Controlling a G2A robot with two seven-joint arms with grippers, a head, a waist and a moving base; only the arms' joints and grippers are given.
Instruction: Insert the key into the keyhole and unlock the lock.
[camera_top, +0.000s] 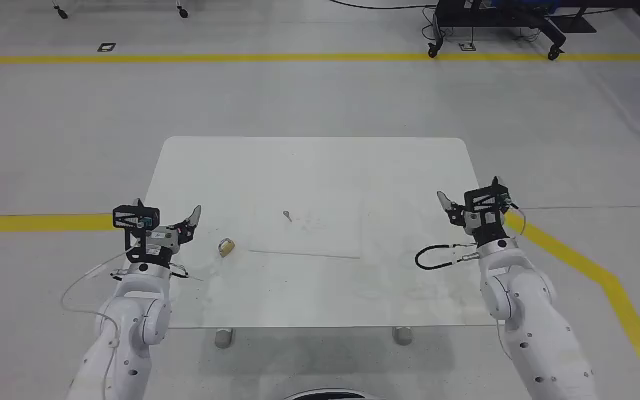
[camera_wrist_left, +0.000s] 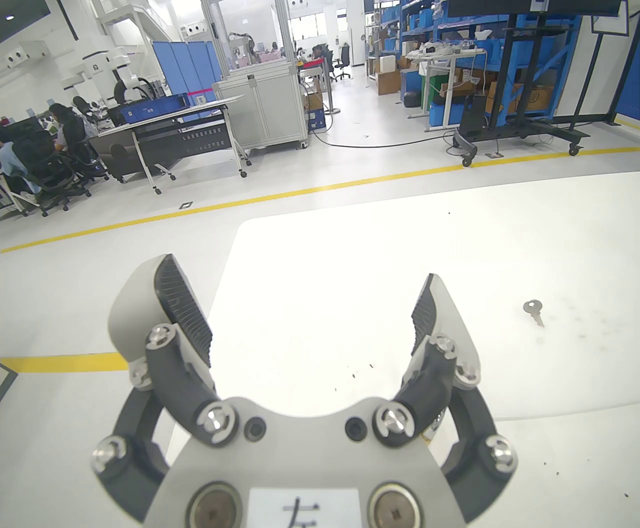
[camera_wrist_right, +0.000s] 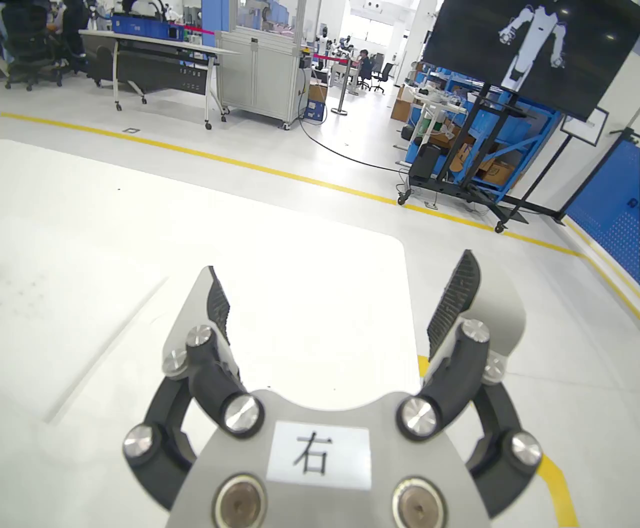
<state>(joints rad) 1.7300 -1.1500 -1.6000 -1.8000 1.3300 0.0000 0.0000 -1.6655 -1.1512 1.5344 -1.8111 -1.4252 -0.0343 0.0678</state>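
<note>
Item 1: small flat silver metal key (camera_top: 288, 216), round-headed. It lies flat near the middle of the white rounded-corner table (camera_top: 400, 170), slightly toward the left edge. Judged light, stiff and thin, and awkward to lift off a slick top. Best pinched by the round head, leaving the blade free.

Item 2: small brass-coloured metal lock (camera_top: 227, 246), toward the near left corner, apart from the key. Judged rigid, dense and prone to sliding. Grip across the body. Keyhole too small to tell.

Item 3: left gripper (camera_wrist_left: 305, 300), fingers spread wide, holding nothing, at the left edge just beside the lock.

Item 4: right gripper (camera_wrist_right: 340, 285), spread wide, holding nothing, at the right edge, well apart from both.

Surroundings: faint straight line (camera_top: 305, 254) on the tabletop. No obstruction seen between key and lock.
</note>
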